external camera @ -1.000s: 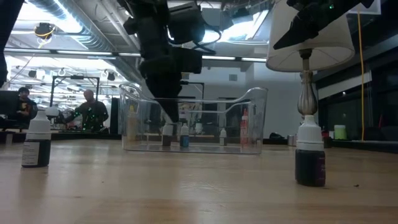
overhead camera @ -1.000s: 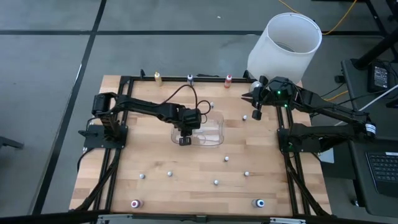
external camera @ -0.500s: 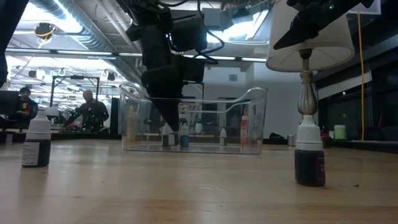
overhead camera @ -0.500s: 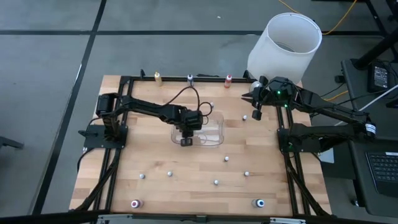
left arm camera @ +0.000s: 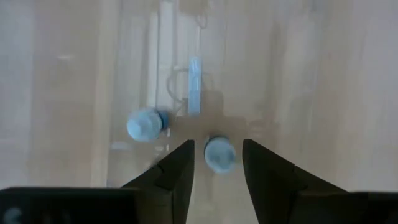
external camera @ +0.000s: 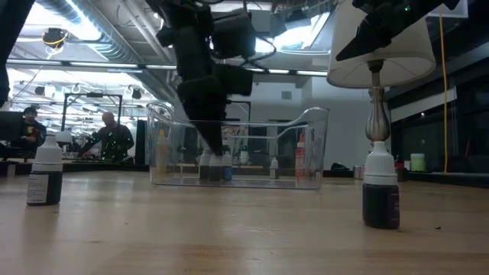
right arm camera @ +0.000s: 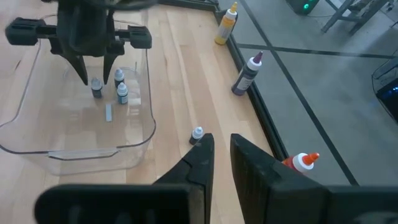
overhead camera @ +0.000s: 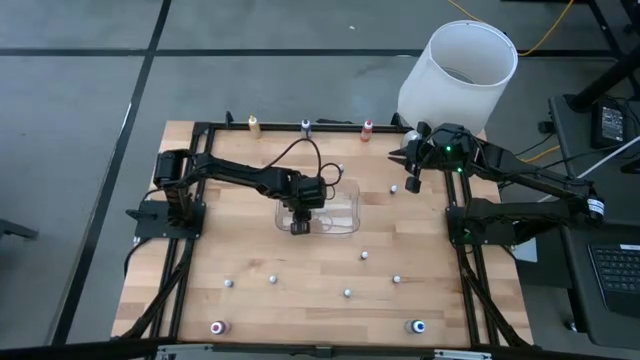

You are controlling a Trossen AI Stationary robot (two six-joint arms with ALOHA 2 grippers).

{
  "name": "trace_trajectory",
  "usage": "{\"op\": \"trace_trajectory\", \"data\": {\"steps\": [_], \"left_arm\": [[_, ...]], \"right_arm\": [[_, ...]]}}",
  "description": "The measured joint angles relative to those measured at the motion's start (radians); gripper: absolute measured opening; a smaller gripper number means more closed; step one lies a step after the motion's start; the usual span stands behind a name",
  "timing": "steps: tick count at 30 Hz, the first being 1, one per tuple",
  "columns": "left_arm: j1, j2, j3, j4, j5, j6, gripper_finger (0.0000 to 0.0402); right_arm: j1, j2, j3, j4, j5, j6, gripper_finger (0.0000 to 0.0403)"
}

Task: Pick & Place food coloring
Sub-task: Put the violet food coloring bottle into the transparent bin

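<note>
A clear plastic container (overhead camera: 345, 192) sits mid-table. Three tiny food coloring bottles with pale caps stand on its floor: one (left arm camera: 219, 155) between the fingers of my left gripper (overhead camera: 298, 226), the other (left arm camera: 144, 124) two just beside it. The left gripper points down into the container and is open, a finger on either side of the first bottle's cap with a thin gap on both sides. My right gripper (overhead camera: 410, 183) waits above the table's far right part, a narrow gap between its fingers and nothing in it.
Several more tiny pale-capped bottles dot the table, one (right arm camera: 197, 132) below the right gripper. Larger yellow (overhead camera: 253, 123), purple (overhead camera: 305, 125) and red (overhead camera: 367, 128) bottles line the far edge, and two more (overhead camera: 217, 327) (overhead camera: 417, 326) stand near the front. A white lampshade (overhead camera: 458, 70) stands far right.
My left gripper has opened inside the container without shifting, and has let go of the tiny bottle. The bottle now stands upright on the container's floor between the spread fingers.
</note>
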Motion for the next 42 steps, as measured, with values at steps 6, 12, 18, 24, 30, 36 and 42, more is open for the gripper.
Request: {"op": "trace_trajectory", "data": {"steps": [6, 12, 18, 24, 30, 36, 42], "left_arm": [[0.0, -0.025, 0.132, -0.11, -0.023, 0.033, 0.0137], [0.029, -0.054, 0.318, -0.203, -0.073, 0.1, 0.0135], [0.082, -0.109, 0.455, -0.313, -0.085, 0.106, 0.0136], [0.134, -0.179, 0.493, -0.401, -0.083, 0.121, 0.0132], [0.184, -0.212, 0.493, -0.432, -0.08, 0.183, 0.0132], [0.232, -0.195, 0.493, -0.409, -0.069, 0.235, 0.0132], [0.265, -0.149, 0.495, -0.39, -0.018, 0.237, 0.0132]], "right_arm": [[0.0, 0.0, 0.0, 0.0, 0.0, 0.0, 0.0058], [0.0, 0.0, 0.0, 0.0, 0.0, 0.0, 0.0058], [0.0, 0.0, 0.0, -0.001, 0.0, 0.0, 0.0058], [0.0, 0.0, 0.0, -0.001, 0.0, 0.0, 0.0058], [0.0, 0.0, 0.0, 0.0, 0.0, 0.0, 0.0058], [0.0, 0.0, 0.0, 0.0, 0.0, 0.0, 0.0058], [0.0, 0.0, 0.0, 0.002, 0.0, 0.0, 0.0058]]}}
